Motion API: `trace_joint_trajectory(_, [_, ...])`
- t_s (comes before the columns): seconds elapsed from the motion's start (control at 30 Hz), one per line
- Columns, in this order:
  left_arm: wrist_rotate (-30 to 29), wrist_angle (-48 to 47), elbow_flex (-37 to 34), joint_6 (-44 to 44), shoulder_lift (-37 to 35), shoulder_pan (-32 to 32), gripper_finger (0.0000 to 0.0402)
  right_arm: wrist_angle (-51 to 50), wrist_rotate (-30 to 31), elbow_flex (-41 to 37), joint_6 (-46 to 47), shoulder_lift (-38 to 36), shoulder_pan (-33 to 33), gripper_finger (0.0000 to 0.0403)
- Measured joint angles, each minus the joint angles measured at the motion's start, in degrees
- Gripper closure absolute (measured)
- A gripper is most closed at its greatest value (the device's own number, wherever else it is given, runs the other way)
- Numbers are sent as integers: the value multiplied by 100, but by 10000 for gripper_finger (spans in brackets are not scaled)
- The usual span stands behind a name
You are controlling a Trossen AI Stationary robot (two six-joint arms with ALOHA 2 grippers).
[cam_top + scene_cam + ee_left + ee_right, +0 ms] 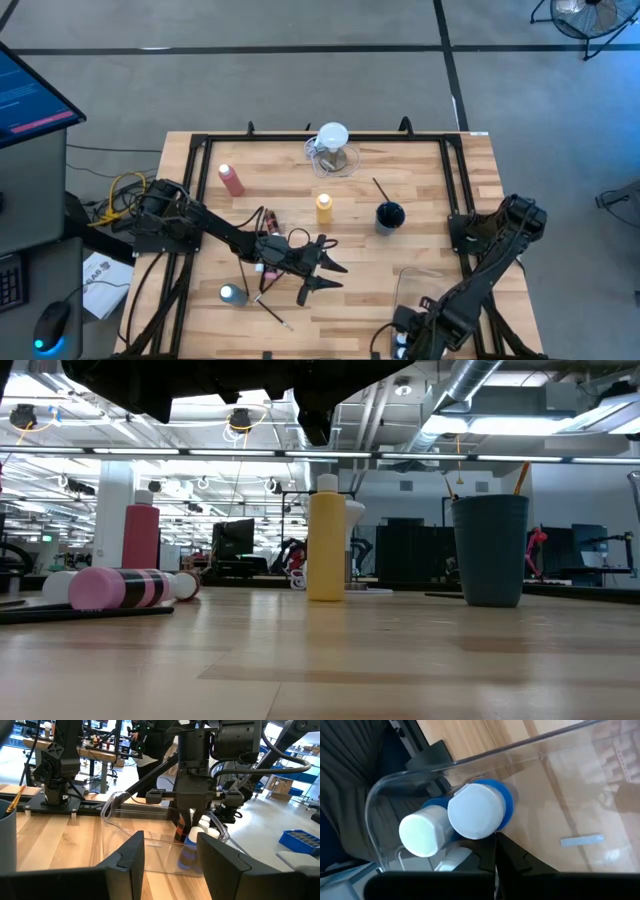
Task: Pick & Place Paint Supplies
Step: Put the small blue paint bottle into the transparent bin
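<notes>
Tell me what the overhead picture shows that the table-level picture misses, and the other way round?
Only the overhead view shows both arms whole: the left gripper open and empty over the table's middle, the right gripper shut over a clear bin at the near edge. It also shows a brush lying on the wood and a small capped bottle.

Only the table-level view shows the room behind, with ceiling lights and pipes.

Both show the yellow bottle, the upright pink bottle and the dark cup.
</notes>
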Motion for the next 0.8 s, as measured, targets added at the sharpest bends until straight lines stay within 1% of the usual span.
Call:
trace_joint_trajectory(0.13, [2, 0, 0, 0, -1, 0, 261, -32, -1, 0, -44, 0, 0, 403])
trace_joint_trajectory(0.43, [4, 0, 0, 0, -2, -2, 261, -619, -1, 0, 50, 0, -88, 403])
trace_joint_trajectory(0.6, [4, 0, 0, 0, 0, -2, 261, -586, -11, 0, -37, 0, -163, 403])
trace_joint_trajectory(0.8, [4, 0, 0, 0, -2, 0, 261, -458, -157, 0, -46, -1, -161, 403])
